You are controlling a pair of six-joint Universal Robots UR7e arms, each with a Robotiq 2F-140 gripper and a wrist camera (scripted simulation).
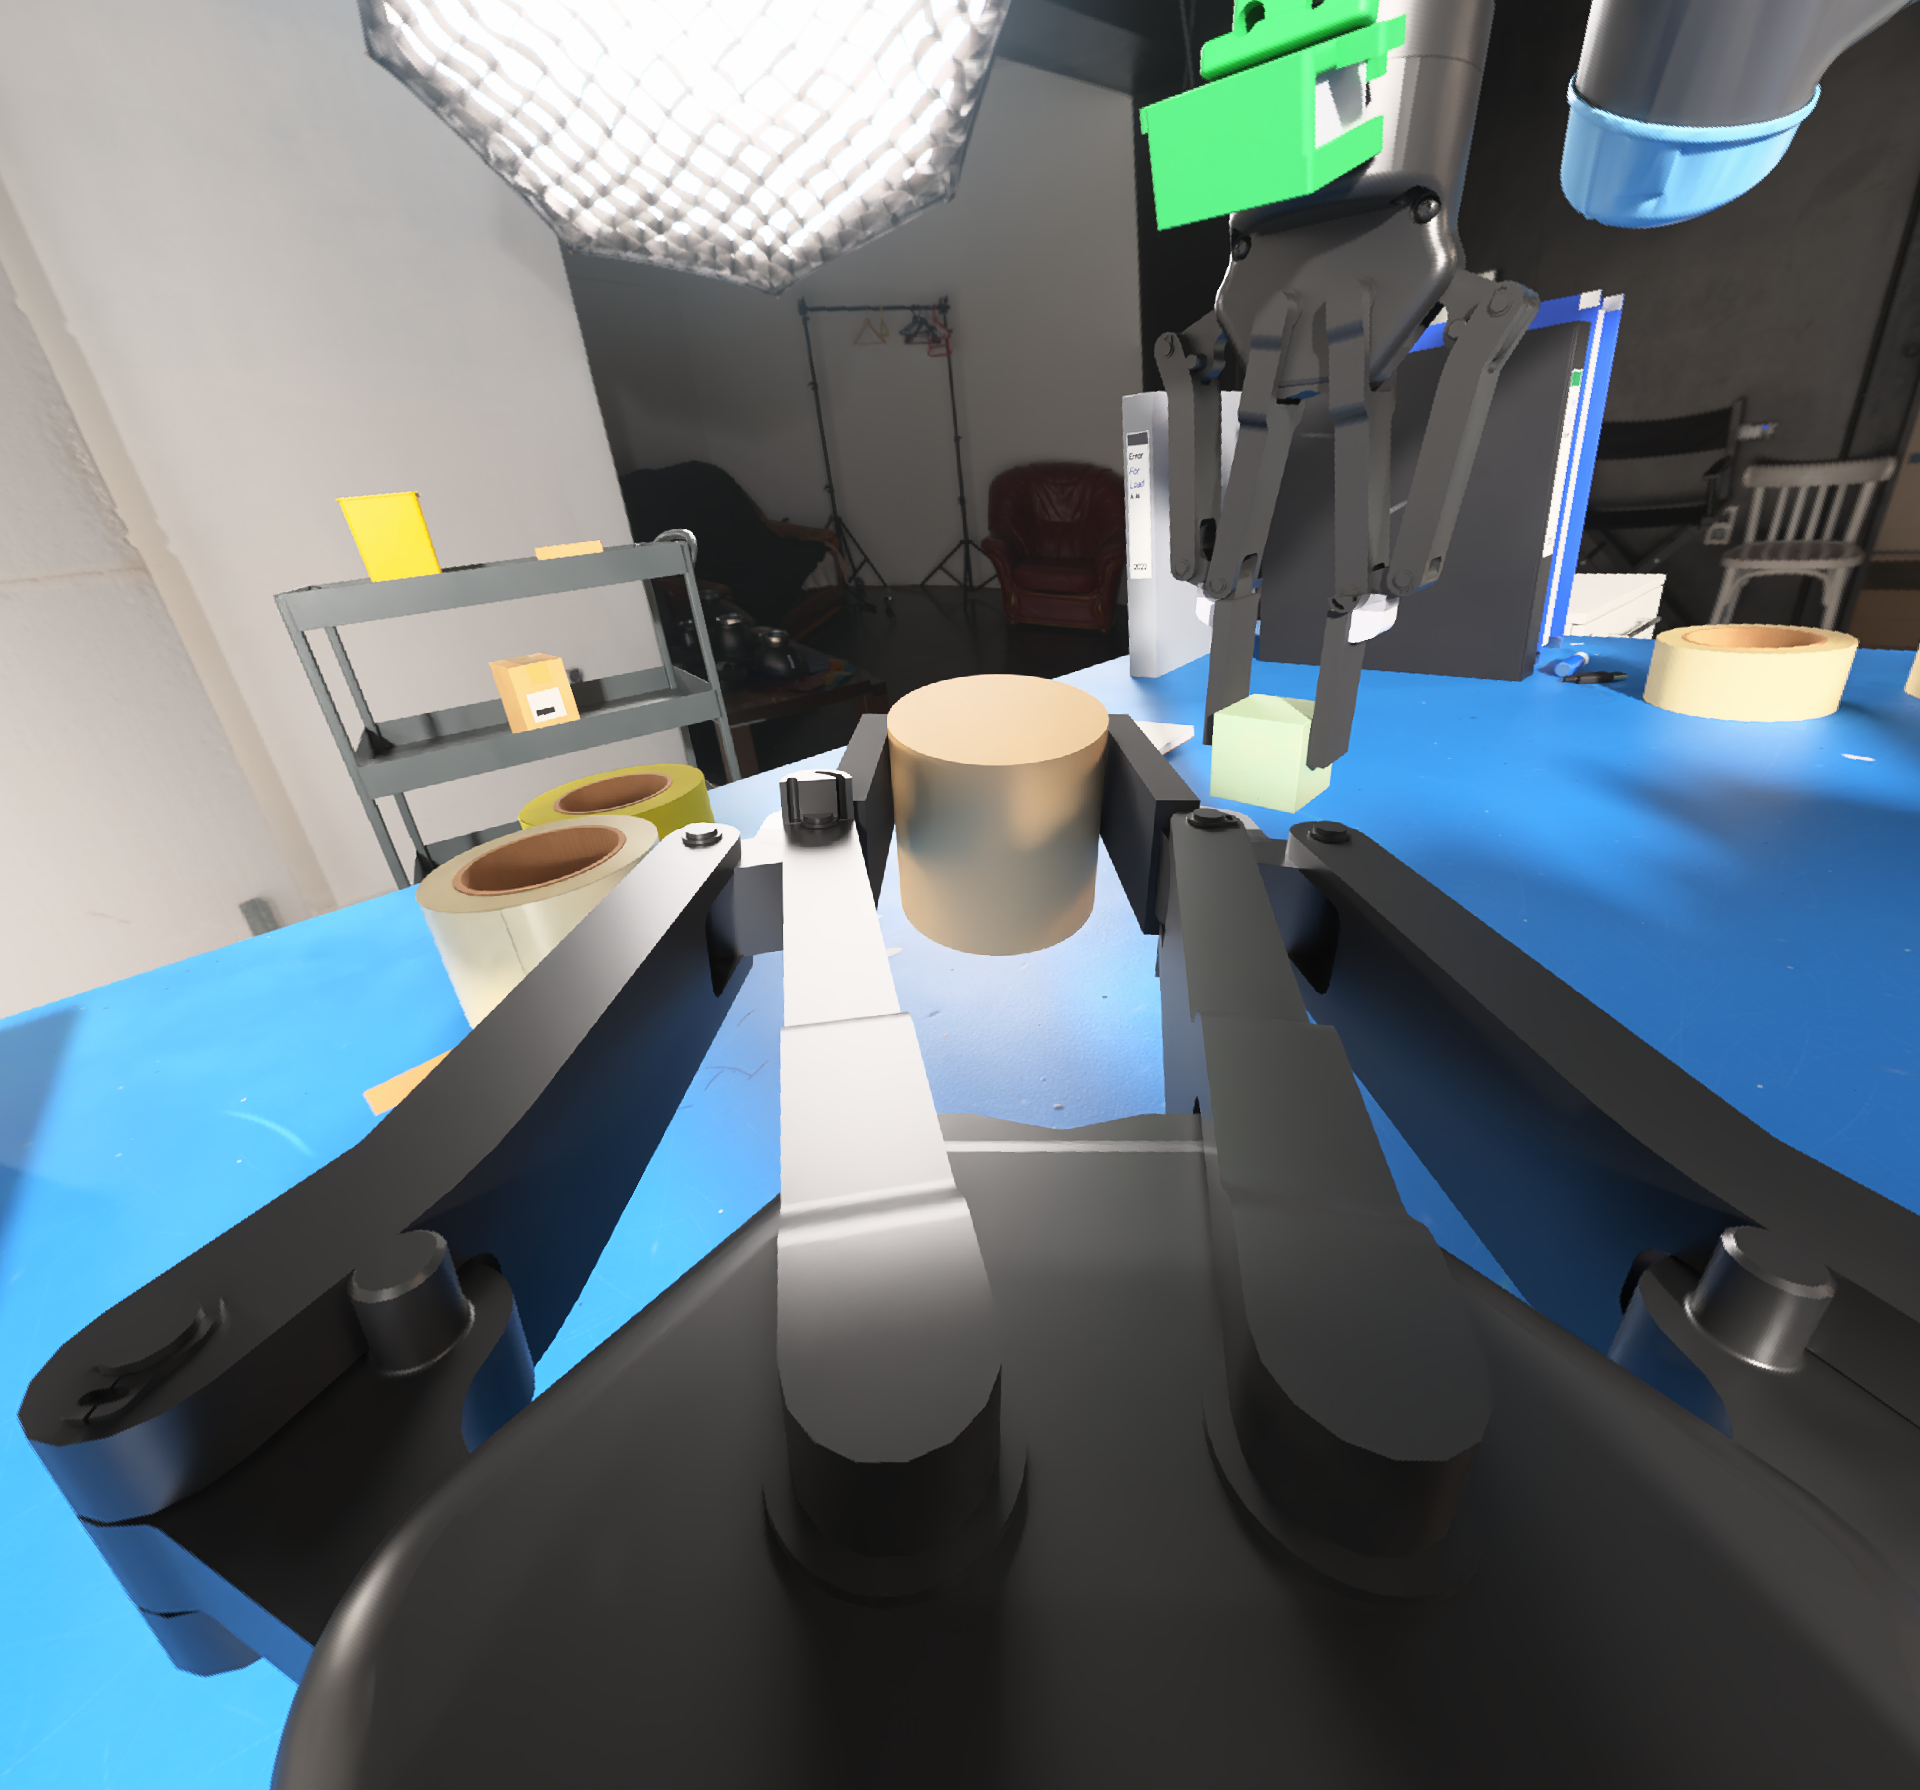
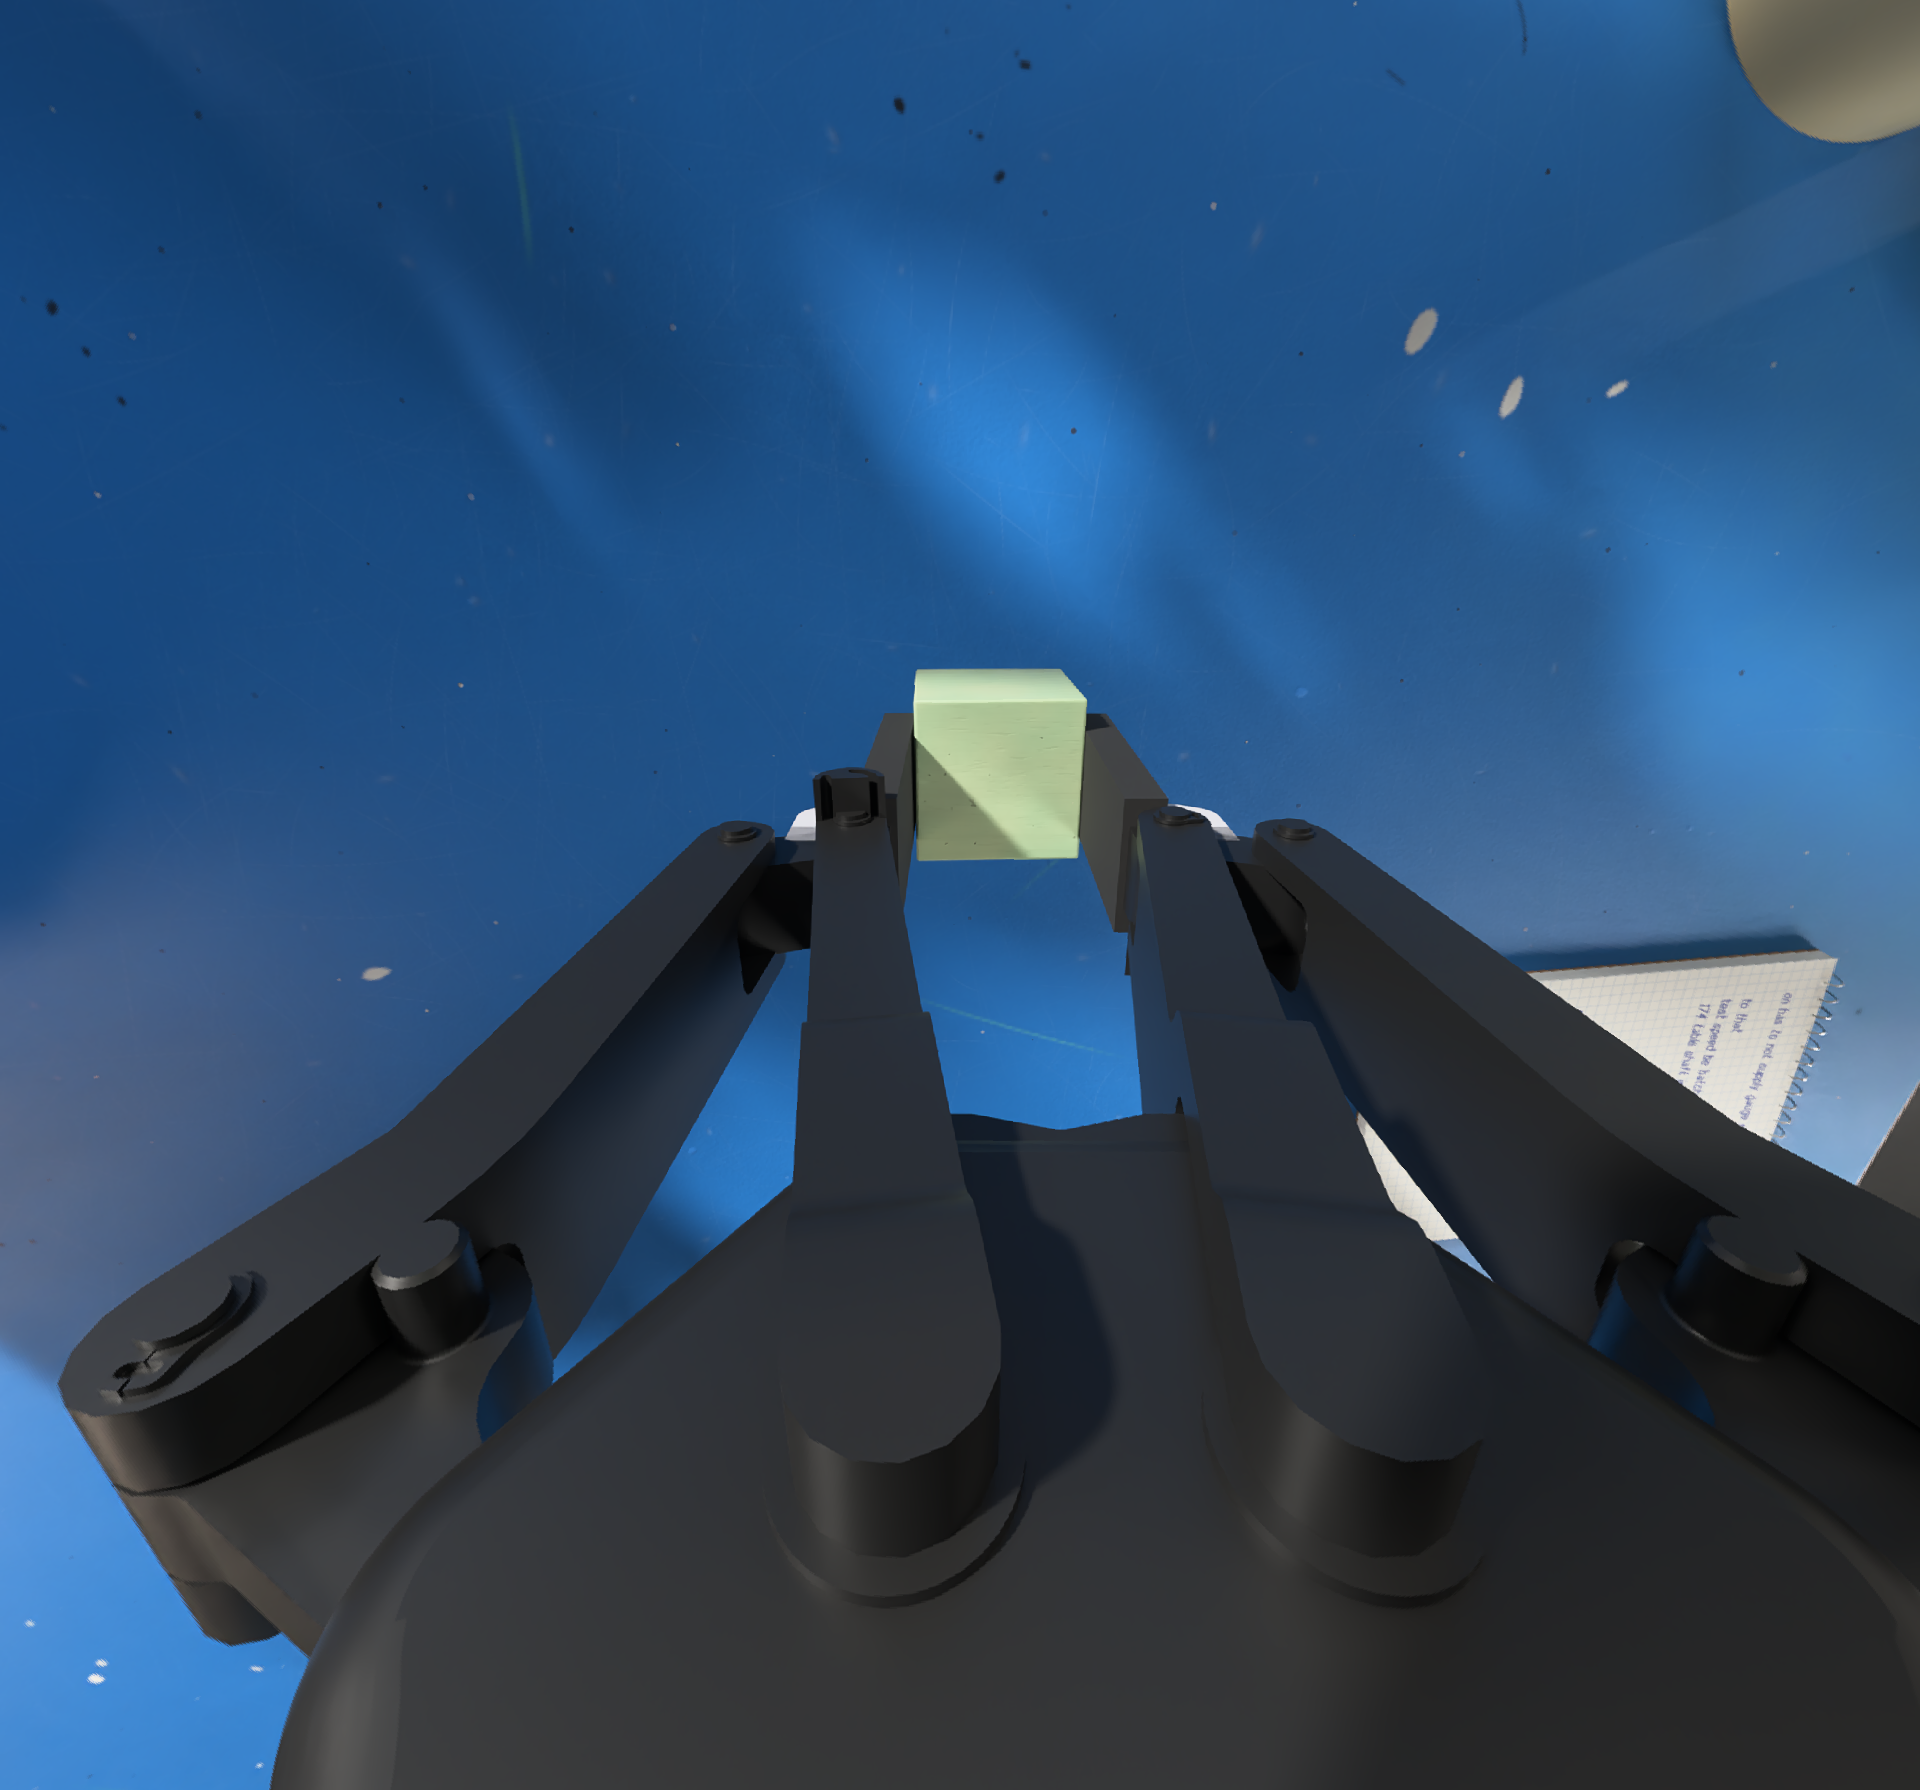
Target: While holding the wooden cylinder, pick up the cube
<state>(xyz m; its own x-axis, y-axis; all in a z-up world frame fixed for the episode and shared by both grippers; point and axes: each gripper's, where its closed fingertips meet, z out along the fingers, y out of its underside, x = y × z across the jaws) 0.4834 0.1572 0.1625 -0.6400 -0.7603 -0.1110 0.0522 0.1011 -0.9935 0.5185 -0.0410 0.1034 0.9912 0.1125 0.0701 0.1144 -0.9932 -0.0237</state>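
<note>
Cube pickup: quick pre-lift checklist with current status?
1. Left gripper shut on the wooden cylinder: ok, a pad on each side and the cylinder clear of the blue table.
2. Cube between the right gripper pads: ok, jaws flank both sides.
3. Pads firmly pressing the cube: cannot tell; they look flush in the right wrist view, force not visible.
4. Cube off the table: cannot tell; in the left wrist view it seems to be at table level.
5. Room around the cube: ok; cylinder beside it, apart; notepad and tape roll farther off.
</note>
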